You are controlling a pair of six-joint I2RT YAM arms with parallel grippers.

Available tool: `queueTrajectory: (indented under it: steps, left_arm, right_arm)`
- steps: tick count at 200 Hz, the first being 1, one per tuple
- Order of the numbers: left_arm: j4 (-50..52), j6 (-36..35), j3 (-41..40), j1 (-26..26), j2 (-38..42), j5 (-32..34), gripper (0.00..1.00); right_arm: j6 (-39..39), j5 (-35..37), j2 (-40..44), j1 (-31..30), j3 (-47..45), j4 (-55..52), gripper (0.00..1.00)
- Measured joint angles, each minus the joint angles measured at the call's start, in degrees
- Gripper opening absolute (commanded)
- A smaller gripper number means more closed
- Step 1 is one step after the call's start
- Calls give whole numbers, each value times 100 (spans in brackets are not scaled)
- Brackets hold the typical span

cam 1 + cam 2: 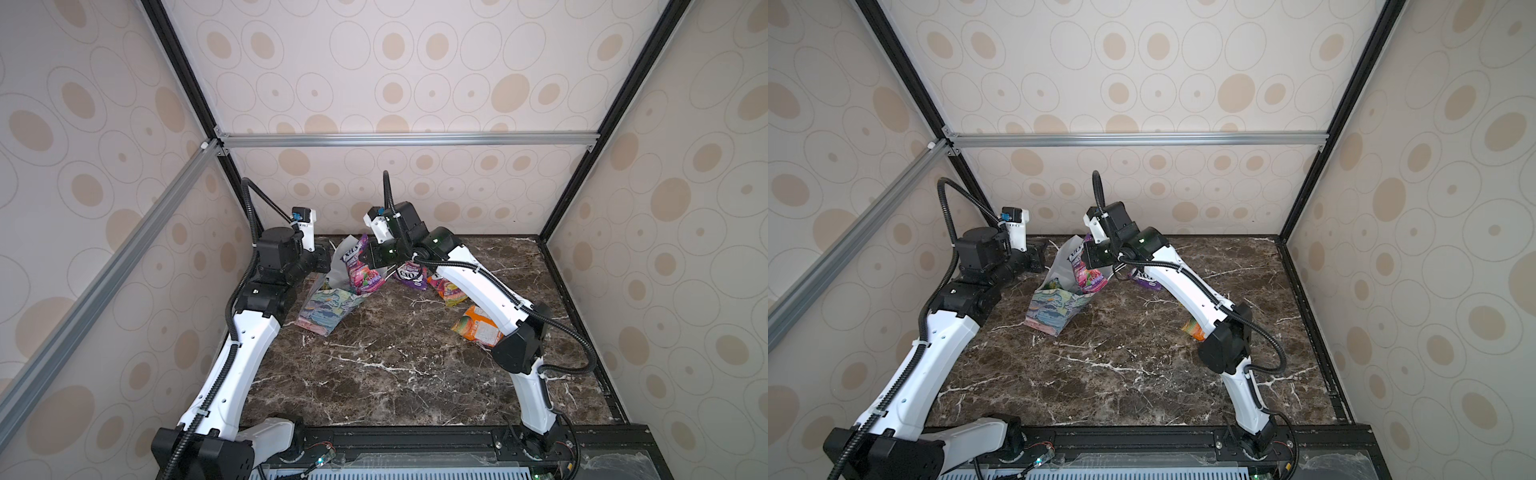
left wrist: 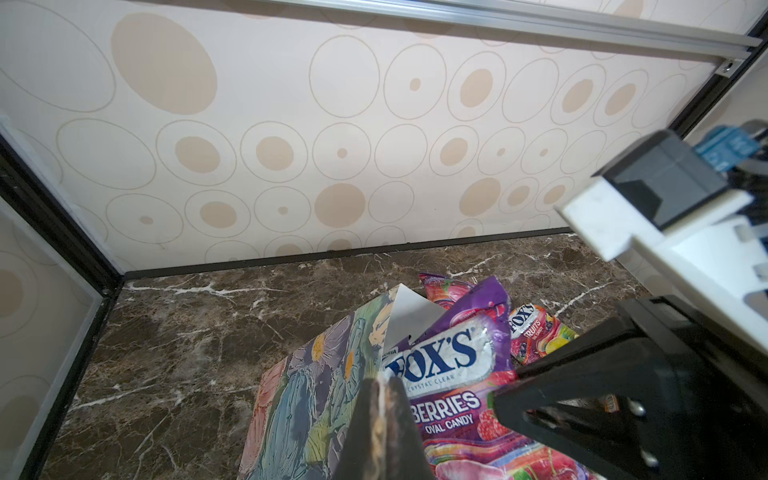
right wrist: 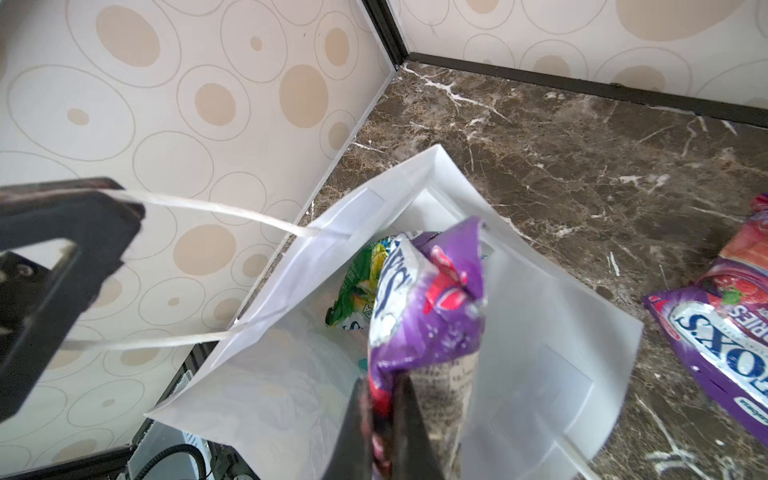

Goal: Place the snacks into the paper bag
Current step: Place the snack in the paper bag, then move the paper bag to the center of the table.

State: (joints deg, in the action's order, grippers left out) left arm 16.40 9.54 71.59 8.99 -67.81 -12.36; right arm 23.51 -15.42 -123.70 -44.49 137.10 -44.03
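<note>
At far left of the marble tabletop (image 1: 395,374) | left gripper (image 2: 384,384): jaws clamped on cord handle (image 3: 220,212), apparently to prop paper bag (image 1: 328,309) mouth open | right gripper (image 3: 386,399): jaws pinching purple FOX'S Berries pouch (image 3: 432,299), free end inside bag.

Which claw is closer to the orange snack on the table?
Right. The right claw holds a purple snack over the paper bag, on the side toward the orange snack. The left claw pinches the bag's handle on the bag's other side, farther away.
</note>
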Motion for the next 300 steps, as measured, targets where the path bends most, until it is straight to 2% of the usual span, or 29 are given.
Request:
queueTrajectory:
  steps: [35,65,78,100,143,172,193,212,242,263,300]
  left_arm:
    - [0,0,0,0,0,2,0]
    - [0,-9,0,0,0,13,0]
    - [0,-17,0,0,0,26,0]
    - [-2,-22,0,0,0,48,0]
    - [2,-39,0,-2,-4,136,0]
    - [0,-42,0,-2,-4,142,0]
    - [-2,-39,0,-2,-7,105,0]
    - [-13,-35,0,-2,-35,-57,0]
    - [72,13,247,4,-369,-603,0]
    - [208,74,695,35,-686,-872,0]
    - [640,227,1635,166,-1167,-1309,0]
  right_arm:
    - [111,-146,-509,-116,737,87,0]
    - [232,-280,-850,-260,938,214,20]
    - [280,-315,-953,-315,938,264,38]
    - [245,-315,-1014,-376,944,282,54]
    - [-177,9,-879,-409,1217,197,60]
    - [-715,610,-221,-409,1047,-79,64]
    - [-1040,1141,918,-343,120,-120,65]
    - [-1115,1373,2221,-57,-1255,79,66]
    - [-809,1355,4026,1316,-3768,682,67]
    - [-619,1349,4496,2208,-4920,715,69]
    - [-365,1008,4645,3333,-6411,728,70]
